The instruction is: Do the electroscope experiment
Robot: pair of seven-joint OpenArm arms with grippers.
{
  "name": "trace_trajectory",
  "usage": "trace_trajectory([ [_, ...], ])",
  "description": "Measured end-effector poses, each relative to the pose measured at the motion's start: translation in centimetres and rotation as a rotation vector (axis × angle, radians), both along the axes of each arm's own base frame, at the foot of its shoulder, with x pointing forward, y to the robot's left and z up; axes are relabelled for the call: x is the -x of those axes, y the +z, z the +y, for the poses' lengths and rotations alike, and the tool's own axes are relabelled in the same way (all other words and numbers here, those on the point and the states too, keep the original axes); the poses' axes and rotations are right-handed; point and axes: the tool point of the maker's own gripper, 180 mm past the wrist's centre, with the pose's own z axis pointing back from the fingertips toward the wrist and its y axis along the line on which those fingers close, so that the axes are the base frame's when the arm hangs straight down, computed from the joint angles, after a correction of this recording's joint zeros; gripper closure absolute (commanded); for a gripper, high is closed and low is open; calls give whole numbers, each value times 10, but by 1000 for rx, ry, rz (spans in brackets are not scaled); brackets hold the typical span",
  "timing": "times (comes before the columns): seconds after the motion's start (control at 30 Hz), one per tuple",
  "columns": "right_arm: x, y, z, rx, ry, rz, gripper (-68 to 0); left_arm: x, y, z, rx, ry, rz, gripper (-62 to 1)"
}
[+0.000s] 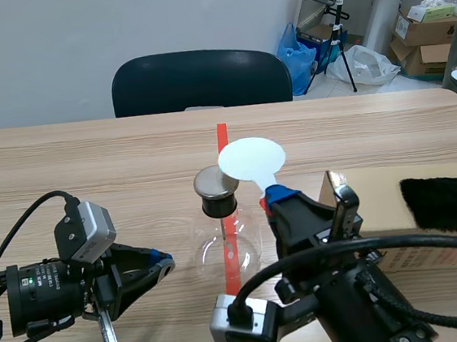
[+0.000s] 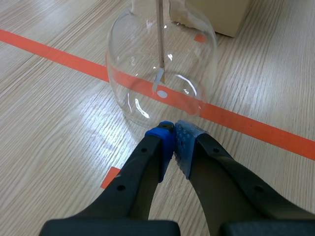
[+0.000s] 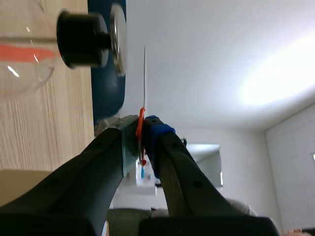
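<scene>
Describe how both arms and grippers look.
The left arm and right arm are black, with thick looping black cables and a silver-grey camera box at each wrist. The left gripper and right gripper each have two thick black fingers tipped with blue dotted pads.

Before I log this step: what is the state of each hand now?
Left hand: closed, holding nothing.
Right hand: closed on the white disc.

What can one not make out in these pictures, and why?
1. Left wrist view: the flask is cut off at the edge, so its stopper is out of view.
2. Right wrist view: the white disc shows edge-on, only a thin line. The right end effector hides most of its handle.
3. Scene view: the right arm hides part of the box. The flask's inner leaf is too small.
</scene>
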Motion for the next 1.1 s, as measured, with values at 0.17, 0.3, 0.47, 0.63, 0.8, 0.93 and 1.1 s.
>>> trace_trajectory([
  [0.17, 8, -1, 13, 4, 85, 1, -10, 0, 0, 0, 0, 0, 0, -30],
  [0.3, 12, -1, 19, 6, 122, 1, -10, 0, 0, 0, 0, 0, 0, -30],
  [0.47, 14, -1, 22, 7, 148, 1, -10, 0, 0, 0, 0, 0, 0, -30],
  [0.63, 14, -1, 22, 7, 148, 1, -10, 0, 0, 0, 0, 0, 0, -30],
  [0.8, 14, -1, 22, 7, 148, 1, -10, 0, 0, 0, 0, 0, 0, -30],
  [0.93, 14, -1, 22, 7, 148, 1, -10, 0, 0, 0, 0, 0, 0, -30],
  [1.1, 14, -1, 22, 7, 148, 1, -10, 0, 0, 0, 0, 0, 0, -30],
])
